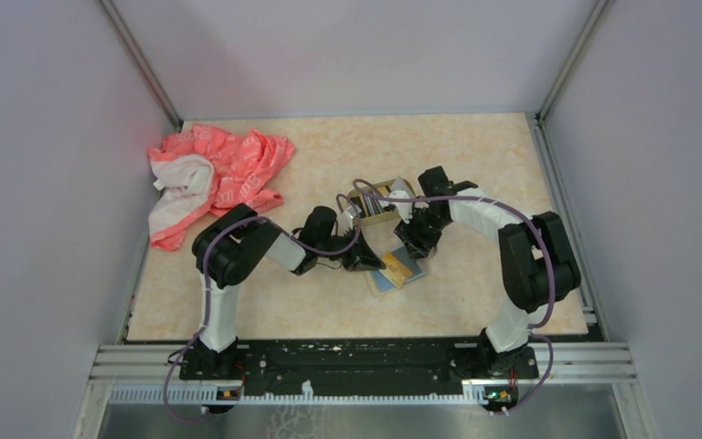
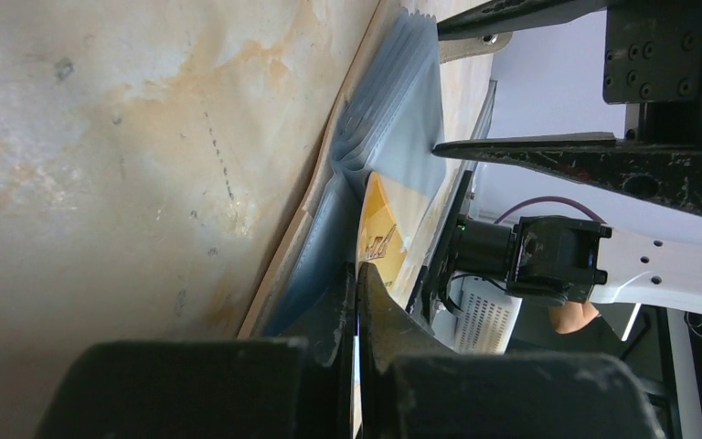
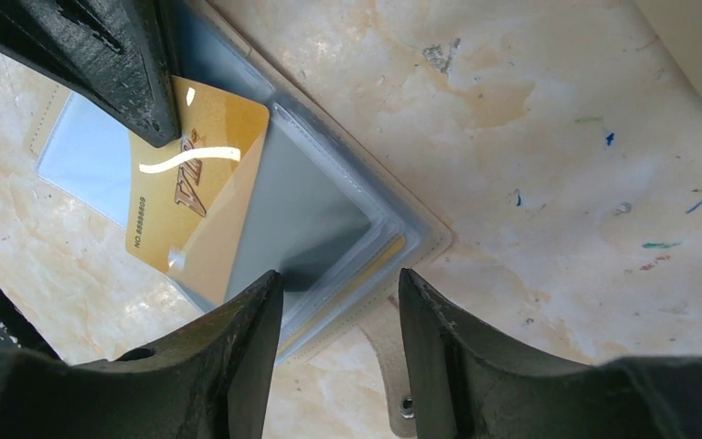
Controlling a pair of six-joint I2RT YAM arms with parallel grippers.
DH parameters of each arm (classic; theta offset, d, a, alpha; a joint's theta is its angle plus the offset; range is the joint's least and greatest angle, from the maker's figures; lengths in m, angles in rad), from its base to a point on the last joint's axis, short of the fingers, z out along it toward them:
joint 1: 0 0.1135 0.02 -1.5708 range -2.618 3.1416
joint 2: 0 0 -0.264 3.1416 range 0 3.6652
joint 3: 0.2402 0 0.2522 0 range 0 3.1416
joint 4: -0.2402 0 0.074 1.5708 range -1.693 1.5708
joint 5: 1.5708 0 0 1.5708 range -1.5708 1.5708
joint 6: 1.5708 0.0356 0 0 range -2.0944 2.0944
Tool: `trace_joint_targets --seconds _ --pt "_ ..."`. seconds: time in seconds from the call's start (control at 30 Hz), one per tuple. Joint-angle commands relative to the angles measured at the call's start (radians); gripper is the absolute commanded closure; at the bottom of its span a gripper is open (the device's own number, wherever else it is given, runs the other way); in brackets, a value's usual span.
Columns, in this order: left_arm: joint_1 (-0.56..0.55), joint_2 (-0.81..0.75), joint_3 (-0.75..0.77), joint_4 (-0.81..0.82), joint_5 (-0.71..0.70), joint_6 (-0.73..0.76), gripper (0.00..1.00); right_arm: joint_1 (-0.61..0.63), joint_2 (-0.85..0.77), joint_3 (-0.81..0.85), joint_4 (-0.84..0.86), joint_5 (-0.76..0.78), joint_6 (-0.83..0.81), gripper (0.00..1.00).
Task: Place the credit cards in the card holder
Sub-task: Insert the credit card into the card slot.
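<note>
A tan card holder (image 1: 382, 279) with clear bluish sleeves (image 3: 320, 210) lies open on the table between the arms. A gold credit card (image 3: 192, 201) sits partly inside one sleeve, at a slant. My left gripper (image 2: 358, 270) is shut on the card's edge (image 2: 379, 229), low over the holder. My right gripper (image 3: 340, 285) is open, its fingers straddling the holder's far edge; the left fingertip (image 3: 265, 293) is on or just above the sleeves. A small gold-rimmed tin (image 1: 377, 206) with card edges showing stands just behind the grippers.
A pink and white cloth (image 1: 215, 174) lies bunched at the back left. The holder's tan strap with a snap (image 3: 393, 366) lies on the table between my right fingers. Grey walls enclose the table on three sides.
</note>
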Motion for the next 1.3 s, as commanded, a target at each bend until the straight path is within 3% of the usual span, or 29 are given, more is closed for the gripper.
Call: trace_joint_targets --seconds 0.0,0.6,0.93,1.13,1.27 --pt "-0.010 0.003 0.006 -0.140 -0.010 0.038 1.00 0.024 0.017 0.011 0.028 -0.012 0.014 0.52" --pt "-0.037 -0.058 -0.009 -0.217 -0.012 0.078 1.00 0.079 0.045 0.009 0.056 -0.041 0.038 0.64" --pt "-0.037 -0.051 -0.036 -0.145 -0.044 0.031 1.00 0.088 0.046 0.014 0.041 -0.047 0.030 0.63" --pt "-0.037 -0.046 -0.047 -0.114 -0.049 0.019 0.98 0.090 -0.138 -0.022 0.097 0.003 0.004 0.52" --pt "-0.037 -0.034 -0.052 -0.080 -0.040 0.005 0.95 0.125 -0.290 -0.091 0.122 -0.168 -0.122 0.55"
